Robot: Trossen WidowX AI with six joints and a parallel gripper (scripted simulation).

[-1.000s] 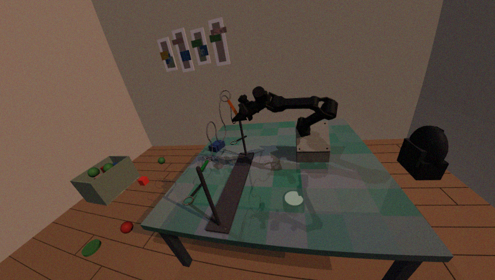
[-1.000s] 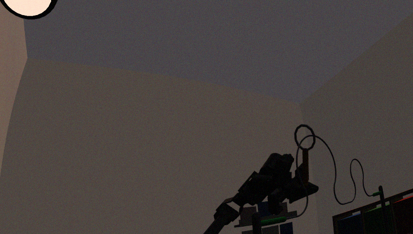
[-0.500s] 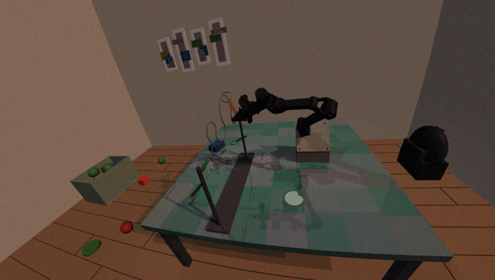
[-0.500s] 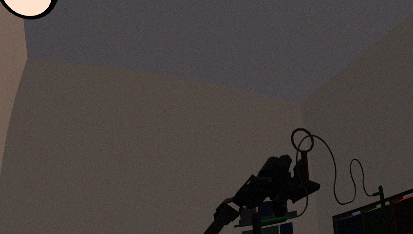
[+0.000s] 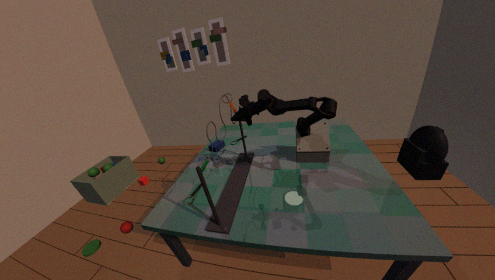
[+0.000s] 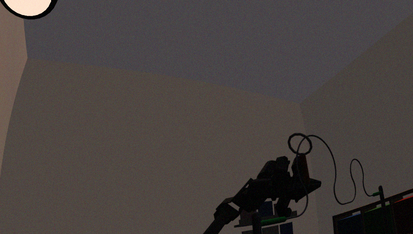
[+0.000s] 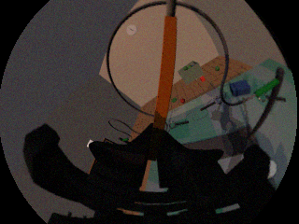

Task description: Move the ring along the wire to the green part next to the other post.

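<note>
My gripper [image 5: 236, 115] [image 6: 307, 182] [image 7: 153, 126] is shut on the lower end of the orange handle [image 5: 232, 107] [image 6: 303, 167] [image 7: 168, 61]. The handle points up, with the ring [image 6: 289, 142] above it. The ring is around the thin grey wire [image 6: 333, 156] [image 7: 108, 56] near the top of the tall hump; whether they touch cannot be told. One green part [image 6: 273, 221] [image 7: 267, 88] is low beside its post [image 6: 256, 224], below the gripper. The other green part [image 5: 205, 164] [image 6: 376, 193] is beside the other post [image 5: 208, 196] [image 6: 380, 189].
A smaller wire hump stands between the tall hump and the other post. The dark base bar [image 5: 232, 194] joins the posts on the table. Dark side rods end in small loops [image 5: 187, 204]. A blue block [image 5: 216, 146] [image 7: 240, 88] and a pale disc [image 5: 293, 198] are also in view.
</note>
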